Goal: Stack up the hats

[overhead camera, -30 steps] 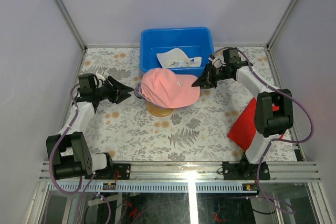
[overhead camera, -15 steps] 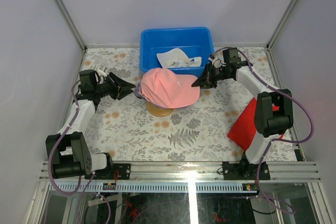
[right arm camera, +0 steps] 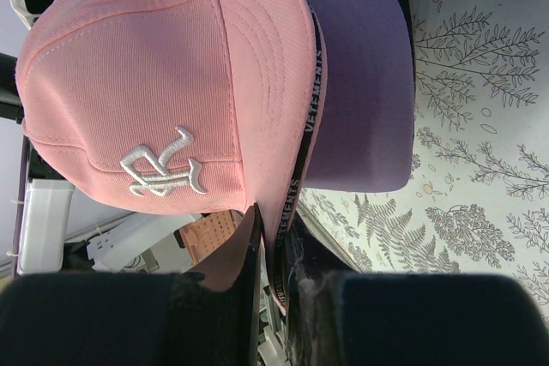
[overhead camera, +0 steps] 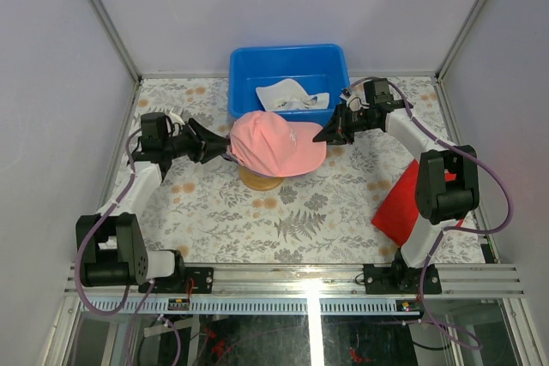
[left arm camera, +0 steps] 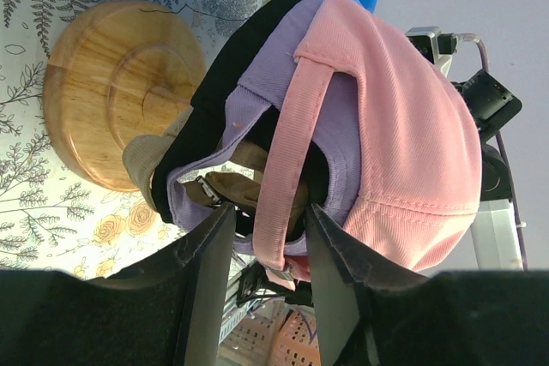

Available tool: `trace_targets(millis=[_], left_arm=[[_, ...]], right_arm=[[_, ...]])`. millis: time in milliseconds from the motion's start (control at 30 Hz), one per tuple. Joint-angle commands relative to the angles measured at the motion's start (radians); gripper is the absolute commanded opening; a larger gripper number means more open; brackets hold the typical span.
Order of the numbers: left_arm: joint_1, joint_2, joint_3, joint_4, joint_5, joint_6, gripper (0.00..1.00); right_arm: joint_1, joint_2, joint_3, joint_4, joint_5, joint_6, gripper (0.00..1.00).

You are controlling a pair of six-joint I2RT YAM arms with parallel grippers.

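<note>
A pink hat [overhead camera: 274, 143] tops a stack of hats on a wooden dome [overhead camera: 262, 180] at mid-table. In the left wrist view, lavender [left arm camera: 266, 83], black [left arm camera: 227, 100] and tan [left arm camera: 141, 169] hats show beneath the pink one [left arm camera: 403, 126]. My left gripper [overhead camera: 221, 145] is at the back of the stack. It is open, its jaws either side of the pink back strap [left arm camera: 279, 203] with a gap on the left side. My right gripper [overhead camera: 327, 133] is shut on the pink hat's brim [right arm camera: 279, 169], above the lavender brim [right arm camera: 360, 83]. A white hat [overhead camera: 287, 93] lies in the blue bin [overhead camera: 330, 57].
The blue bin stands at the back centre, just behind the stack. A flat red cloth [overhead camera: 399, 203] lies at the right by the right arm's base. Floral table covering [overhead camera: 317, 212] spreads in front of the stack.
My left gripper has moved right, up to the back of the stack, and its jaws have narrowed around the pink strap. The right gripper and the pink hat have stayed put.
</note>
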Motion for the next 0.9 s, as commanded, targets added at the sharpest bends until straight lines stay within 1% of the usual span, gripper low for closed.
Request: trace_targets(millis=[0,100,167,267,333,400,433,633,867], left_arm=[[-0.023,0.023,0.015,0.063,-0.021,-0.016,0.37],[-0.043,0.05,0.019,0.07,-0.036,-0.013,0.36],[-0.053,0.066,0.019,0.069,-0.048,-0.008,0.32],[-0.054,0.078,0.019,0.061,-0.066,0.004,0.23],[-0.054,0.089,0.036,0.022,-0.086,0.038,0.14],[-0.054,0.1,0.049,-0.007,-0.103,0.074,0.02],[-0.052,0.109,0.054,-0.021,-0.115,0.092,0.0],[-0.03,0.175,0.026,-0.06,-0.15,0.19,0.0],[-0.007,0.25,-0.062,-0.065,-0.168,0.289,0.0]], right_arm=[[0.018,0.019,-0.019,-0.066,0.138,-0.029,0.0],[0.018,0.016,-0.021,-0.066,0.136,-0.029,0.0],[0.017,0.015,-0.021,-0.066,0.134,-0.029,0.0],[0.018,0.014,-0.02,-0.067,0.134,-0.03,0.0],[0.017,0.014,-0.021,-0.068,0.131,-0.03,0.0],[0.017,0.017,-0.019,-0.069,0.131,-0.032,0.0],[0.017,0.02,-0.018,-0.07,0.131,-0.032,0.0],[0.017,0.033,-0.006,-0.077,0.129,-0.037,0.0],[0.014,0.057,-0.001,-0.071,0.124,-0.037,0.0]])
